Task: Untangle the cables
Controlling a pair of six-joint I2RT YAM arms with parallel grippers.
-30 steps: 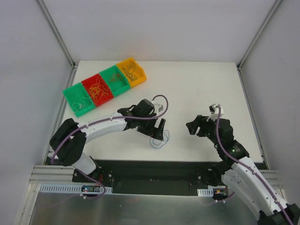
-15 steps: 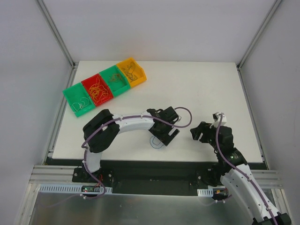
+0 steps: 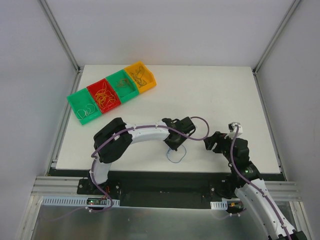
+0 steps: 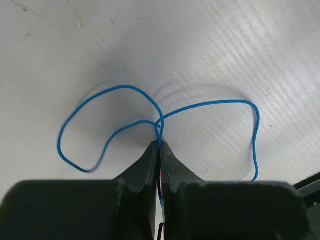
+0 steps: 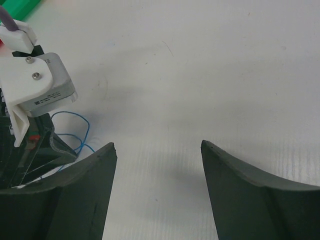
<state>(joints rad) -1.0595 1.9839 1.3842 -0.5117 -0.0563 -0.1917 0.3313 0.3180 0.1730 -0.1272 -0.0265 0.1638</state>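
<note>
One thin blue cable (image 4: 210,103) lies in loops on the white table, near the front edge (image 3: 175,161). My left gripper (image 4: 160,145) is shut on it where two strands cross, and the wire runs down between the closed fingers. From above, that gripper (image 3: 174,145) points down at the table over the loop. My right gripper (image 5: 158,145) is open with only bare table between its fingers. It hovers just to the right of the left one (image 3: 210,142). In the right wrist view a bit of the blue cable (image 5: 86,125) shows beside the left arm's white wrist block (image 5: 40,90).
A row of bins (image 3: 76,94), green, red, green and yellow, stands at the back left, each holding thin coloured wires. The table's front edge (image 3: 165,171) lies close below both grippers. Thick purple cables run along both arms.
My left gripper went from open to shut and now pinches the blue cable. It moved right and nearer, and the loop shifted right with it. The right arm drew back slightly, still open.
</note>
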